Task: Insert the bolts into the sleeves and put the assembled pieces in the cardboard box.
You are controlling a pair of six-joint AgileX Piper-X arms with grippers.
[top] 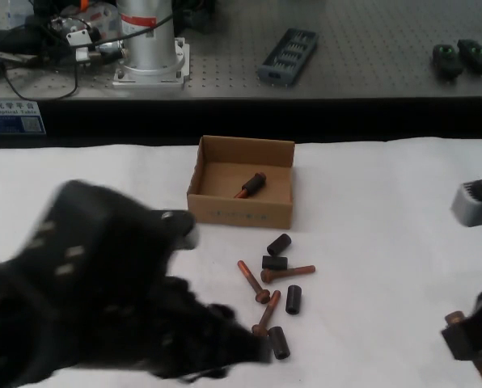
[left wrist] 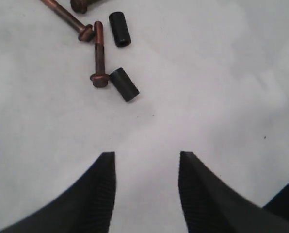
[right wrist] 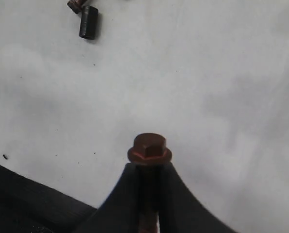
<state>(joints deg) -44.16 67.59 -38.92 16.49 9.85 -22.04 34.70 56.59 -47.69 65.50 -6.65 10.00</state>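
Note:
The cardboard box (top: 241, 208) stands mid-table with one assembled piece (top: 251, 185) inside. In front of it lie several loose black sleeves (top: 293, 299) and copper bolts (top: 253, 280) on the white cloth. My left gripper (left wrist: 147, 189) hovers open just short of a bolt (left wrist: 99, 53) and a sleeve (left wrist: 124, 84) lying side by side; another sleeve (left wrist: 119, 35) lies beyond. The left arm (top: 103, 299) fills the lower left. My right gripper (right wrist: 149, 170) is shut on a copper bolt (right wrist: 150, 148) with its hex head sticking out, low at the right (top: 467, 333), apart from the pile.
A grey part of my right arm hangs over the cloth at the right edge. Behind the cloth, a dark bench holds a metal post (top: 148, 40), a black tray (top: 288, 53) and two green-black parts (top: 461, 56). Bare cloth lies right of the pile.

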